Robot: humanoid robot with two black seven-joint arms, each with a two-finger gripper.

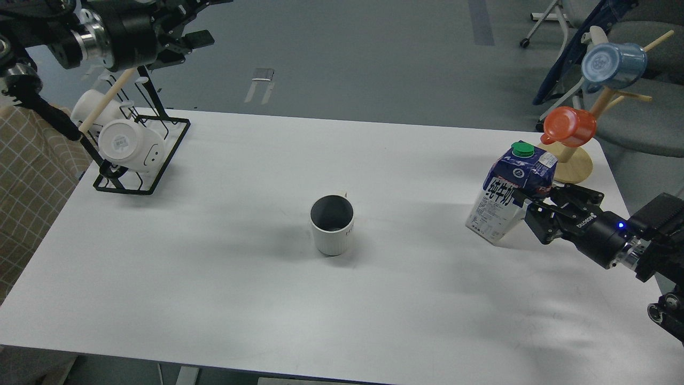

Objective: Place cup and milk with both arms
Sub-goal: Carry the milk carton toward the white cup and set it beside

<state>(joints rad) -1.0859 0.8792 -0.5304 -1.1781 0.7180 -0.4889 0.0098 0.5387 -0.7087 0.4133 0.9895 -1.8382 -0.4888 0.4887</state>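
A white counter (214, 299) fills most of the frame. Near its centre stands the ribbed white mug (332, 225), upright, its dark grey inside showing and its small handle turned toward the far edge. Nothing touches it.

At the right of the frame the milk carton (507, 193) stands on the counter, leaning a little to the right, its green screw cap (522, 149) at the top and large blue characters on its white face. The right pincer (529, 206) comes in from the lower right edge and its fingers close around the carton's right side at about mid height, gripping it. A small blue light glows on the wrist behind it.

Just behind the carton, at the counter's far right corner, stands a wooden mug tree (574, 163) with a round base. An orange plastic cup (569, 126) hangs on a lower peg and a light blue cup (613, 65) on a higher one.

At the upper left of the frame the left pincer (195, 32) hangs above the floor beyond the counter's far edge, well apart from the mug. Its fingers are dark and seen at an angle, and they are wide open. Below that arm a black wire rack (141, 155) sits on the counter's far left corner and carries two smooth white mugs (131, 144), one with a face print, on black wire prongs.
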